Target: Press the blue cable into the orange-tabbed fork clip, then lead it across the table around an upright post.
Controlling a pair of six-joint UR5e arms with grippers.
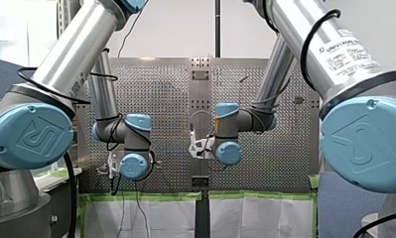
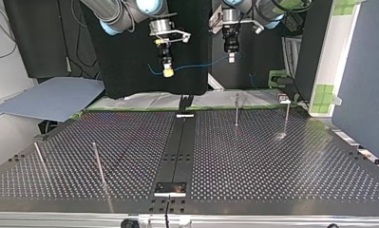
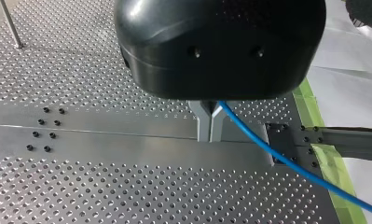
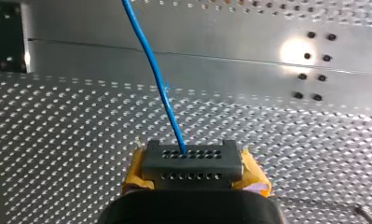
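Hanging at upper centre, the blue cable (image 2: 199, 65) is clenched by my left end effector (image 2: 231, 59) and my right end effector (image 2: 167, 72). Clipping seems unstarted; lowering comes next.

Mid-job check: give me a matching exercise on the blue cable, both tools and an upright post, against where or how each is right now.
Things:
1. blue cable
2. right tool
3. left tool
4. upright post

Place or state:
A. stands on the perforated table, no tool on it
B. yellow pads, at the top view's left
C. held up in the air between both tools
D. metal fingers, at the top view's right

Pairs: 1-C, 2-B, 3-D, 4-A
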